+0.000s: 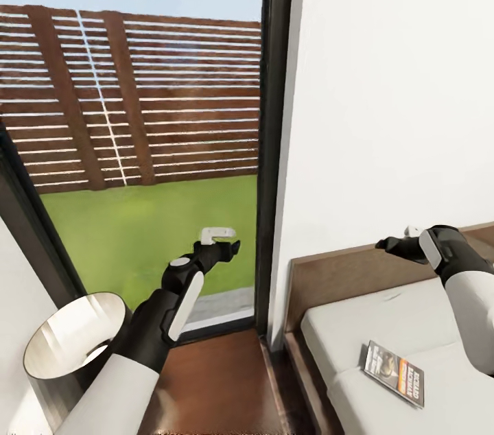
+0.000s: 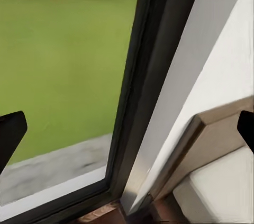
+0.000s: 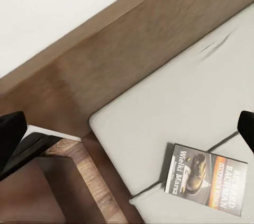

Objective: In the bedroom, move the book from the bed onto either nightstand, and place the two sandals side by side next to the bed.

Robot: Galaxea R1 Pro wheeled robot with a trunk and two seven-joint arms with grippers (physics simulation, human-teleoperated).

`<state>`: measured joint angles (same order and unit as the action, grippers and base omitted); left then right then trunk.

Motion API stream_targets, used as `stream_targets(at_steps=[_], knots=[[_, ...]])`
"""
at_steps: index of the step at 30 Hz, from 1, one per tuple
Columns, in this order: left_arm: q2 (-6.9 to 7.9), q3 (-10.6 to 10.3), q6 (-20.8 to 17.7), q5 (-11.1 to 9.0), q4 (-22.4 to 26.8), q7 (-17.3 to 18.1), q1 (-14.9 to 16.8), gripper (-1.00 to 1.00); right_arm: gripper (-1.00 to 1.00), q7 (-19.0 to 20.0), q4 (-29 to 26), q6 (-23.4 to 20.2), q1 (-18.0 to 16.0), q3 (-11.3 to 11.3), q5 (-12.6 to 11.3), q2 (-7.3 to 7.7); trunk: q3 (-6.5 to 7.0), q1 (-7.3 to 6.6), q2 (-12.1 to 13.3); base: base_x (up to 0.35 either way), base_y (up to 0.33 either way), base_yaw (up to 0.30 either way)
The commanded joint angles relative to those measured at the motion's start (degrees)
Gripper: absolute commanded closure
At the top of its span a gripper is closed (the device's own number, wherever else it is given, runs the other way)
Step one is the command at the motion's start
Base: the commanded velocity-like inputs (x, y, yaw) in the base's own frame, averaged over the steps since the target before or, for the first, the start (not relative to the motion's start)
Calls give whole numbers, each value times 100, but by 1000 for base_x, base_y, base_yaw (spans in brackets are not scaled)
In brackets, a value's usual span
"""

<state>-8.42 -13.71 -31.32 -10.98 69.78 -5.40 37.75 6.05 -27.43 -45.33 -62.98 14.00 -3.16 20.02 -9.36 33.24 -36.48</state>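
The book (image 1: pixel 392 372) lies flat on the pale mattress of the bed (image 1: pixel 384 315), near its left edge; the right wrist view shows its dark cover with an orange band (image 3: pixel 206 179). My right gripper (image 1: pixel 385 243) hovers open over the brown headboard (image 1: pixel 343 263), above and behind the book, its dark fingertips (image 3: pixel 10 139) spread wide with nothing between them. Over the reddish-brown nightstand (image 1: pixel 213 380), my left gripper (image 1: pixel 230 248) is raised in front of the window, open and empty (image 2: pixel 127 134). The sandals are out of view.
A tall dark-framed window (image 1: pixel 271 147) with brown slats and green lawn behind it fills the back left. A white wall (image 1: pixel 391 78) rises behind the bed. A lamp with a pale shade (image 1: pixel 68 346) stands at the lower left beside my left arm.
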Motion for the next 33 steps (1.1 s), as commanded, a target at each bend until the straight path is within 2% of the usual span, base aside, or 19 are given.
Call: stream_targets(at_steps=[1, 15, 18, 20, 23, 33], knots=[[5, -52, -27, -71, 7, -37, 9, -100, -100, 6, -4, -38, -4, 18, -33, 12, -1, -21, 33, 0, 0, 118], [73, -90, -32, -132, 9, -5, 13, -100, -100, 7, 4, 14, -4, 40, -47, 51, 125, -328, 594, 0, 0, 55], [76, -89, -32, -133, 9, -5, 13, -100, -100, 11, 9, 22, -4, 103, -52, 42, 154, -394, 715, 0, 0, -111], [77, -79, -32, -133, 9, -5, 13, -100, -100, 14, 9, 29, -3, 276, -53, 38, 175, -438, 795, 0, 0, -174], [78, -73, -32, -133, 9, -5, 13, -100, -100, 23, 4, 32, 0, 369, -52, 38, 207, -504, 915, 0, 0, -179], [78, -71, -32, -133, 9, -5, 13, -100, -100, 19, 1, 45, -2, 372, -45, -4, 300, -724, 1316, 0, 0, -62]])
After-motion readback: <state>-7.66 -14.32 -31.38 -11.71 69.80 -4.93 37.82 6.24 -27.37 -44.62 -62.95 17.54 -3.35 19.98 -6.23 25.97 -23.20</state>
